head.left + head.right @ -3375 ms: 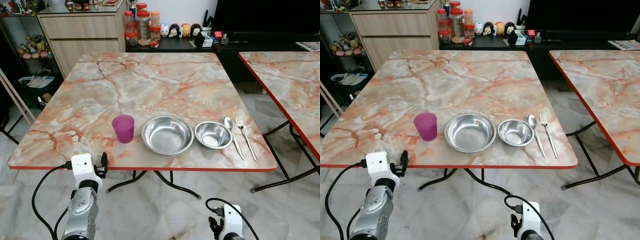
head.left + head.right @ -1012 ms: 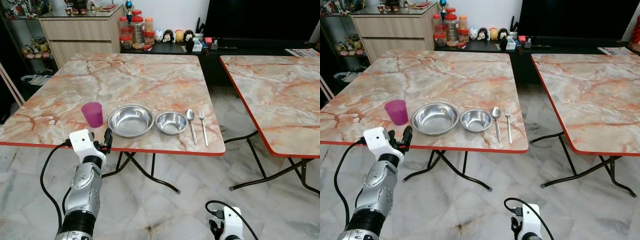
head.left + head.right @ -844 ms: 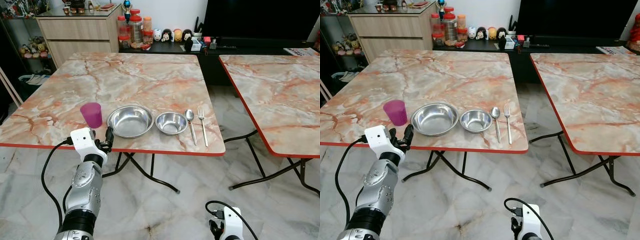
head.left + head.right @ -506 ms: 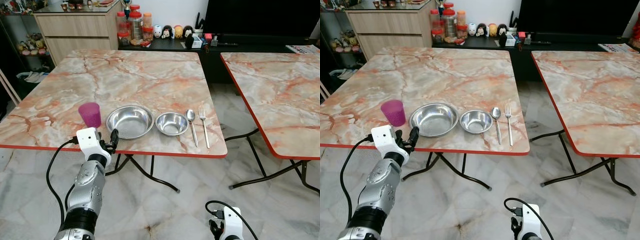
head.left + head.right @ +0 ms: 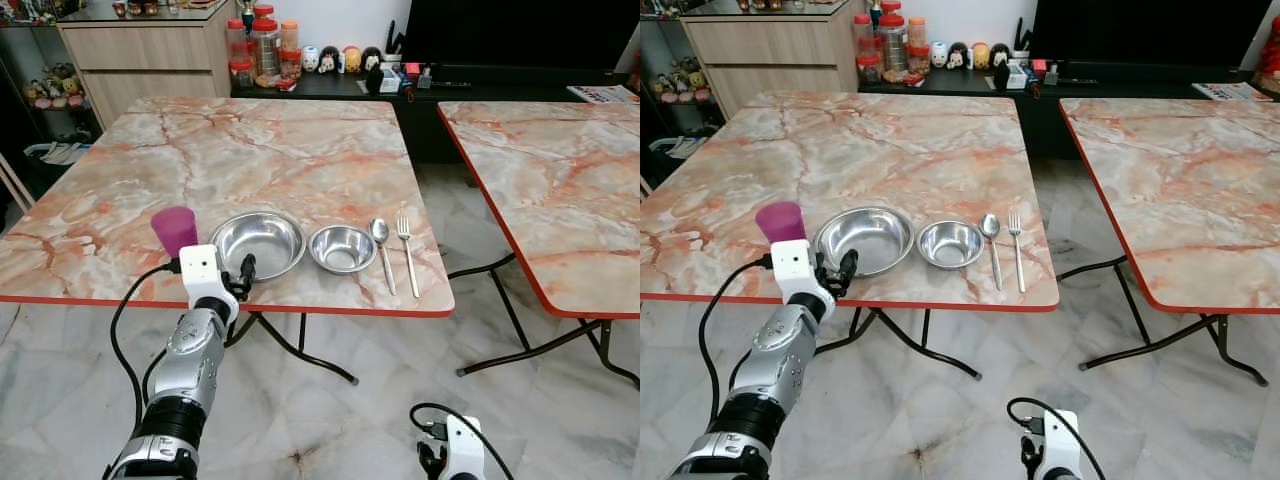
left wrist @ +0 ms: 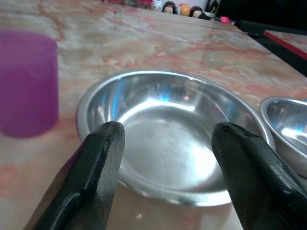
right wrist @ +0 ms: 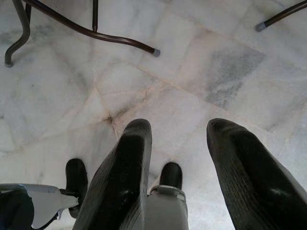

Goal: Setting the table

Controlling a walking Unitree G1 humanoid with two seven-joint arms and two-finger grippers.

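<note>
A purple cup [image 5: 174,230], a large steel bowl [image 5: 258,243], a small steel bowl [image 5: 343,248], a spoon [image 5: 380,252] and a fork [image 5: 407,256] lie in a row near the front edge of the marble table [image 5: 280,150]. My left gripper [image 5: 244,272] is raised at that front edge, just short of the large bowl's near rim. In the left wrist view it [image 6: 168,129] stands open, with the large bowl [image 6: 168,139] lying beyond its fingers and the cup [image 6: 26,81] off to one side. My right gripper [image 7: 177,125] hangs low and open over the floor.
A second marble table [image 5: 560,180] stands to the right, with a floor gap between the two. The first table's dark metal legs [image 5: 300,350] cross beneath it. A wooden cabinet [image 5: 150,50], jars [image 5: 262,45] and a dark TV bench [image 5: 480,85] line the back wall.
The camera has shifted as I moved. My left arm has lifted and swung right, from below the cup to the table edge in front of the large bowl. The tableware has not moved.
</note>
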